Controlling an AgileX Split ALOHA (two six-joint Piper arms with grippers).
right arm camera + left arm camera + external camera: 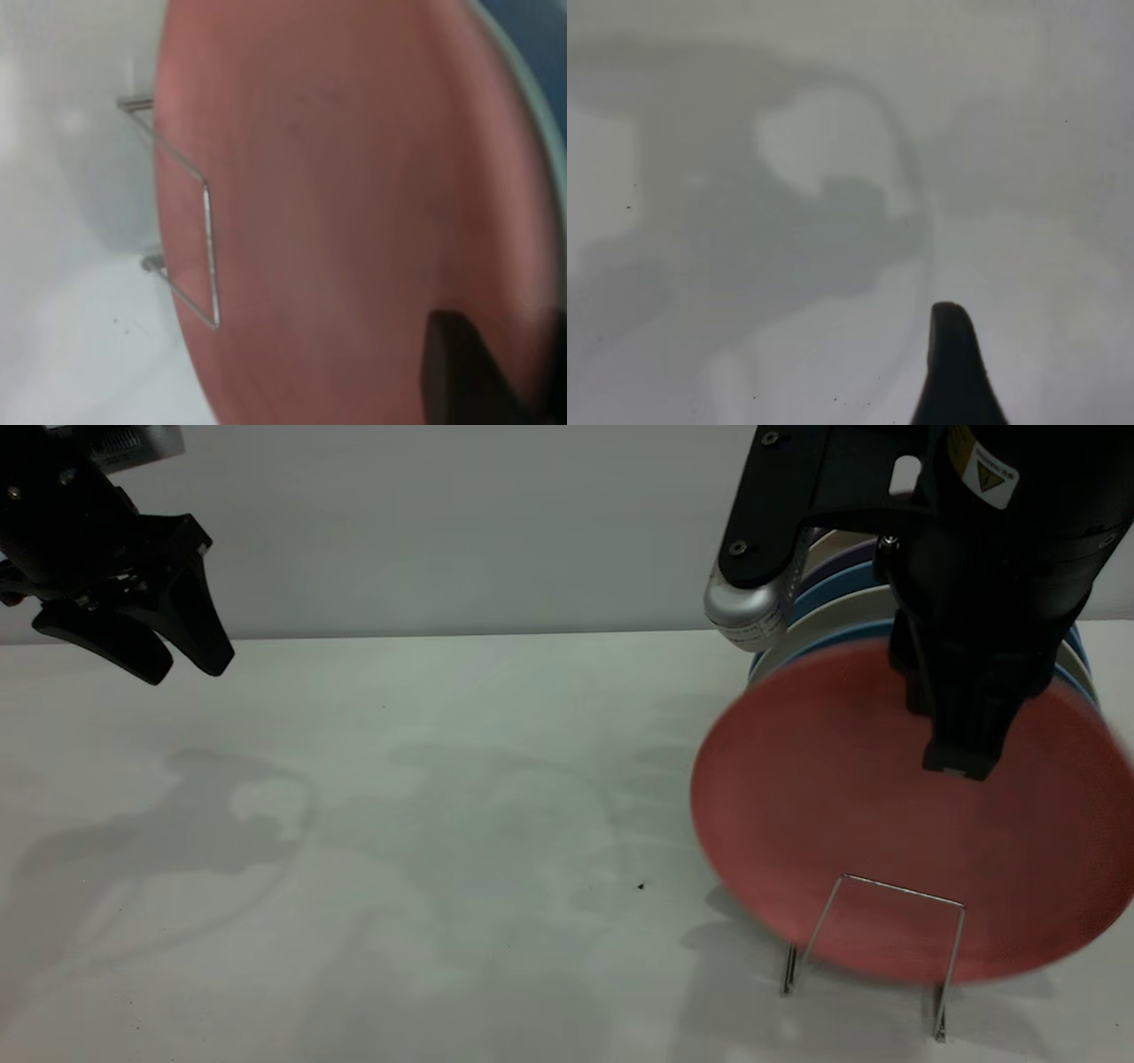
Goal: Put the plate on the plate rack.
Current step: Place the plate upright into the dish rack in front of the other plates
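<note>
the plate (pixel 824 815) fills the lower right of the exterior frame: a round salmon-pink disc with a flat, matte face and no pattern, standing nearly upright on edge with its broad face turned toward the camera. its outline is slightly smeared at the right and lower edges. in the right wrist view the plate (pixel 354 204) takes up most of the frame, the same even pink, with a thin paler rim line along its far edge.

the right gripper (pixel 961 735) comes down from the upper right of the exterior frame and is opening to let go of the plate at its upper edge, one dark finger lying across the pink face; the other finger is hidden behind the plate.

the plate rack (pixel 873 934) is thin silver wire. one squared upright loop stands in front of the plate's lower part, much shorter than the plate, its two feet on the white surface (pixel 443 824). the plate's bottom edge sits just behind this loop; whether it touches the wire or the surface cannot be told. in the right wrist view the same loop (pixel 199 230) lies against the pink face.

behind the pink plate, in the upper right, other plates (pixel 842 615) stand stacked on edge, blue and pale.

the left gripper (pixel 190 664) hangs in the upper left of the exterior frame, well apart from the plate, its fingers spread and holding nothing.
</note>
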